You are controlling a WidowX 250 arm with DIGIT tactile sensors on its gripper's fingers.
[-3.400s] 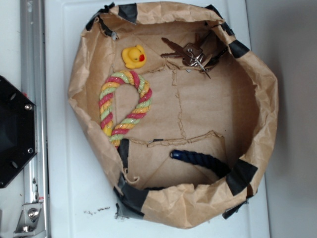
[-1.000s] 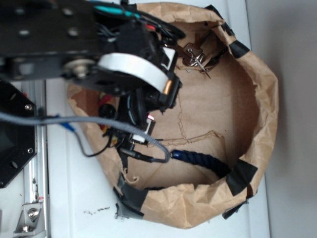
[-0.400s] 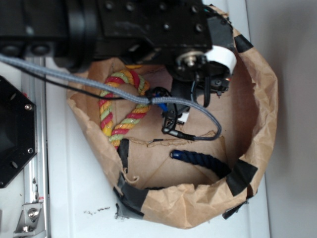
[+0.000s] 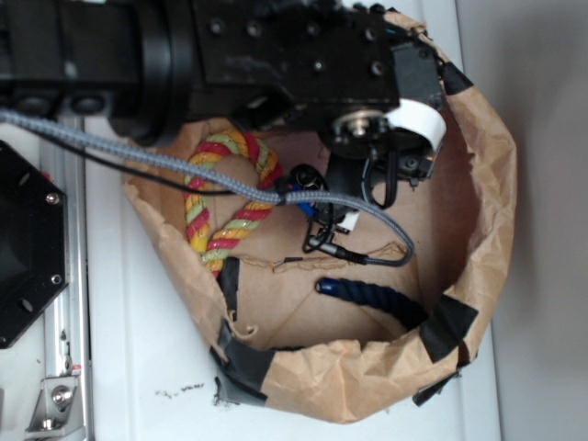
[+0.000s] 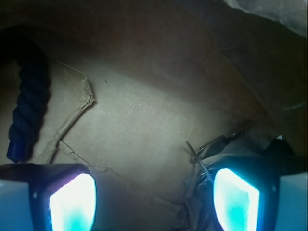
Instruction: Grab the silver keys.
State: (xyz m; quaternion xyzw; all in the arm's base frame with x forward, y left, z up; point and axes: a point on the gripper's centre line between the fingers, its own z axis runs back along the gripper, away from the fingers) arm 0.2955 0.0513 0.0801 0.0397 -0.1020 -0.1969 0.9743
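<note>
In the wrist view the silver keys (image 5: 208, 153) show as a thin wire ring and dull metal blades on the brown paper floor. They lie well below the right finger (image 5: 236, 199). My gripper (image 5: 154, 204) is open, with both pads glowing cyan and bare paper between them. The left finger (image 5: 72, 202) stands well away from the keys. In the exterior view my black arm (image 4: 303, 64) covers the back of the paper bin, so the keys and the fingers are hidden there.
The brown paper bin's wall (image 4: 491, 184) rings the work area, with black tape at its corners. A dark blue rope (image 4: 372, 299) (image 5: 26, 106) lies at the front. A red, yellow and green rope ring (image 4: 207, 197) lies at the left. A grey cable (image 4: 184, 170) crosses the bin.
Over the last second the arm swung from the bin's left side to its back right, over where the keys lay. In the last 0.4 s it edged slightly further right.
</note>
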